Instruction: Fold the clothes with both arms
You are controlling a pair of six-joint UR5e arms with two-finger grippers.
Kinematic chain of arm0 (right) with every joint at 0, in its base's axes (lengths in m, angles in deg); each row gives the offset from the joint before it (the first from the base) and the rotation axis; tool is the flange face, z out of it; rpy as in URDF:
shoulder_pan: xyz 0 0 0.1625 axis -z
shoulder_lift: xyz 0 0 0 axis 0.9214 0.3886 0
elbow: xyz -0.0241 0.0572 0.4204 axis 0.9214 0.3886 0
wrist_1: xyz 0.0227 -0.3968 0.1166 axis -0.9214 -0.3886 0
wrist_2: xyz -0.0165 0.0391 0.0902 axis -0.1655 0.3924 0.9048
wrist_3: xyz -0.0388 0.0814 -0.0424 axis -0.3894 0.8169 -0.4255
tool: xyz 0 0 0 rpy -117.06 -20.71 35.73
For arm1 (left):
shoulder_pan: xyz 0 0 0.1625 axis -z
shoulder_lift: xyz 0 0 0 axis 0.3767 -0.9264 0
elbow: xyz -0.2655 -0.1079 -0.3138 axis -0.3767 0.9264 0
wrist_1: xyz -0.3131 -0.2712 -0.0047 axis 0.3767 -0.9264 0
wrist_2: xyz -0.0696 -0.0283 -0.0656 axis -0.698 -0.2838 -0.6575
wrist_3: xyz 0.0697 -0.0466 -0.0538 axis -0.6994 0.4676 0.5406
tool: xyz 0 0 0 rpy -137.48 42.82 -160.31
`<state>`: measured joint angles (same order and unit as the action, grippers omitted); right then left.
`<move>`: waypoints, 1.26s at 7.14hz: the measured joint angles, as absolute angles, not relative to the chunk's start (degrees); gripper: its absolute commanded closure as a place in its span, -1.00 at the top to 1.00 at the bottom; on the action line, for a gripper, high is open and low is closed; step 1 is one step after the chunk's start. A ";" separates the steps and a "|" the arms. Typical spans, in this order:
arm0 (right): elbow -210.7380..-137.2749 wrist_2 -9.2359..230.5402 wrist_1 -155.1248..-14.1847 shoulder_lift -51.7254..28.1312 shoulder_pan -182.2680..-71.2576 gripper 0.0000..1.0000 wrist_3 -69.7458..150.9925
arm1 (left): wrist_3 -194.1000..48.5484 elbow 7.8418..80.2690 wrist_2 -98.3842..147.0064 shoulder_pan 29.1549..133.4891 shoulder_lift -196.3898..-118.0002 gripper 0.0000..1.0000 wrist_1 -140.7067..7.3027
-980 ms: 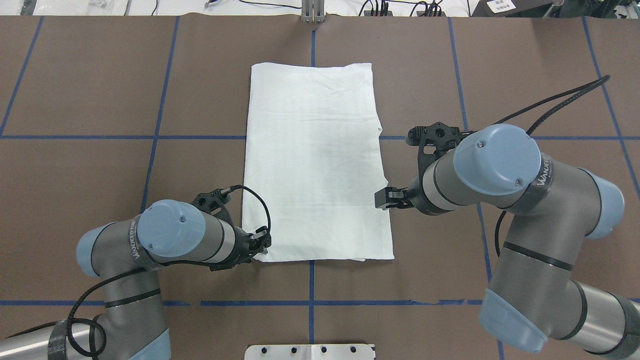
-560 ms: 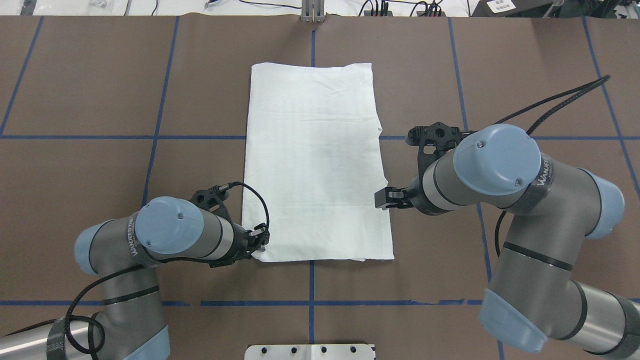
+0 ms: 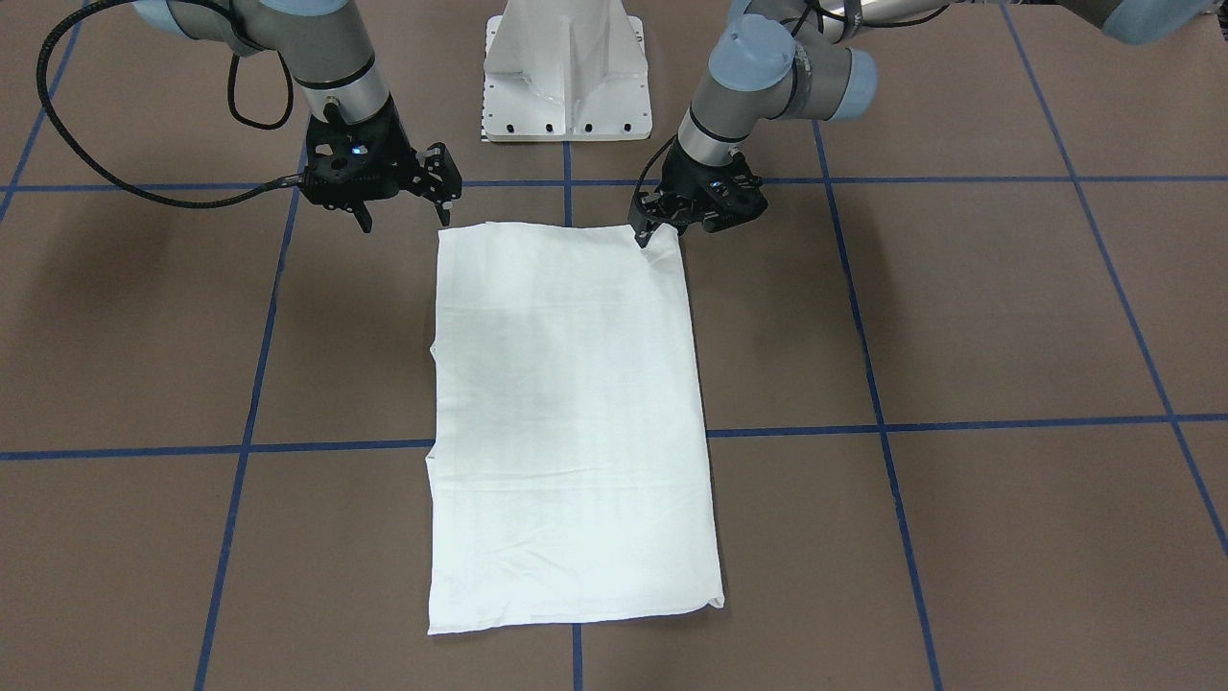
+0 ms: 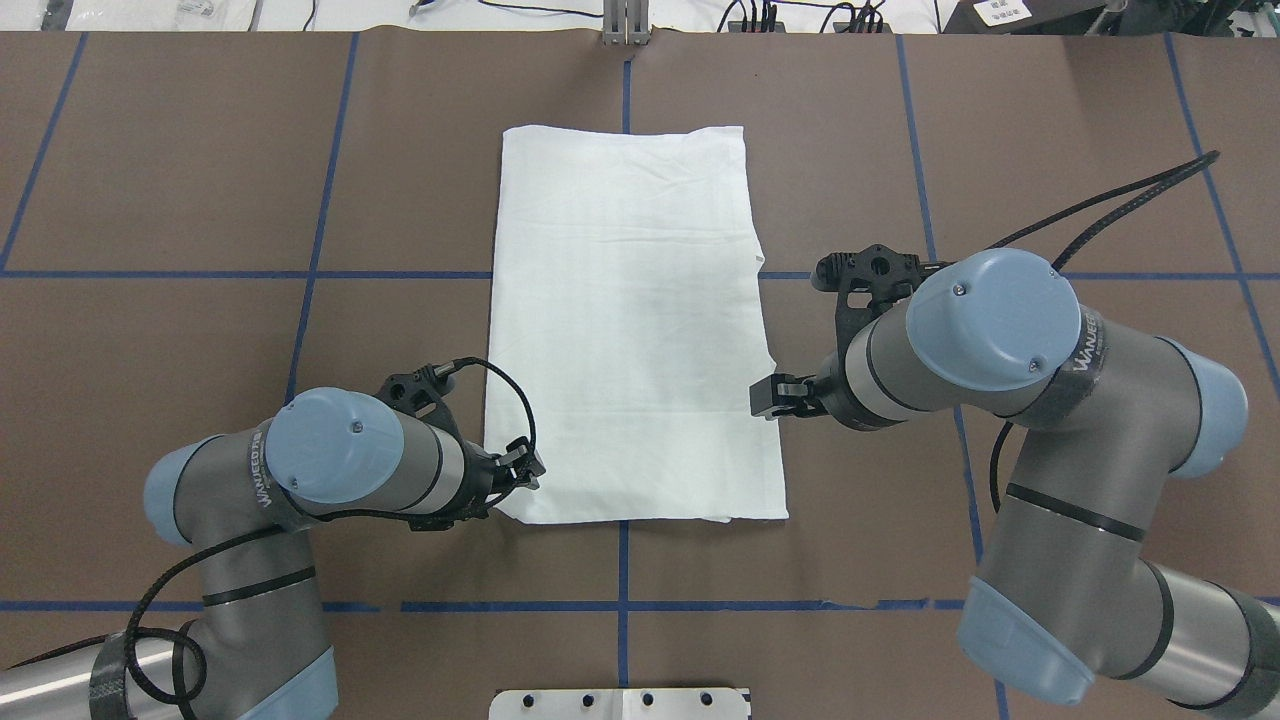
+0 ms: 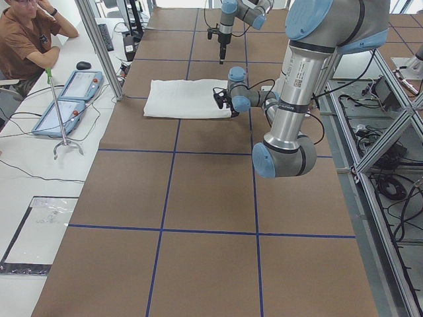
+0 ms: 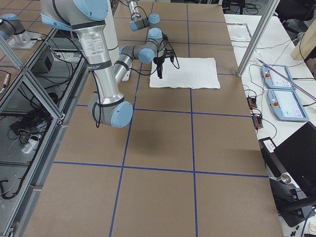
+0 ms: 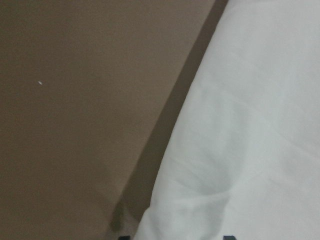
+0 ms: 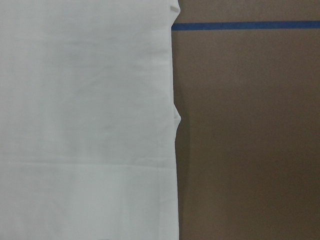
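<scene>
Overhead exterior: left fingers [image 4: 527, 467] at folded T-shirt [image 4: 630, 320] corner.

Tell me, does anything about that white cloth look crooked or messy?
Hardly anything. The folded white shirt lies flat and tidy, but its long edge on the robot's right side has a small notch where the layers don't quite line up.

The table [image 4: 180, 150] has a brown cover marked with a grid of blue tape lines [image 4: 200, 273]. Beside the table, opposite the robot, a white bench [image 5: 26, 165] carries two blue-edged pendants [image 5: 80, 84] and a mouse [image 5: 83, 65]. A person [image 5: 26, 39] sits at the bench.
</scene>
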<state>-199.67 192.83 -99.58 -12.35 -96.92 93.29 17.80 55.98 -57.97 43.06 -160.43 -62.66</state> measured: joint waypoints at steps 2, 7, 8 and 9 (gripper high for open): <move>-199.54 192.82 -99.58 -12.35 -96.93 1.00 93.29 | 17.86 56.05 -58.03 43.11 -160.31 0.44 -62.51; -199.49 192.79 -99.58 -12.35 -96.92 1.00 93.29 | 17.87 55.48 -57.96 43.04 -160.27 0.06 -62.48; -199.49 192.77 -99.58 -12.35 -96.93 1.00 93.29 | 17.87 55.49 -57.97 43.04 -160.30 -0.04 -62.48; -199.49 192.76 -99.58 -12.35 -96.93 1.00 93.29 | 17.87 55.58 -58.01 43.02 -160.33 -0.27 -62.48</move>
<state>-199.49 192.76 -99.58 -12.35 -96.93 93.29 17.87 55.58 -58.01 43.02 -160.33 -62.48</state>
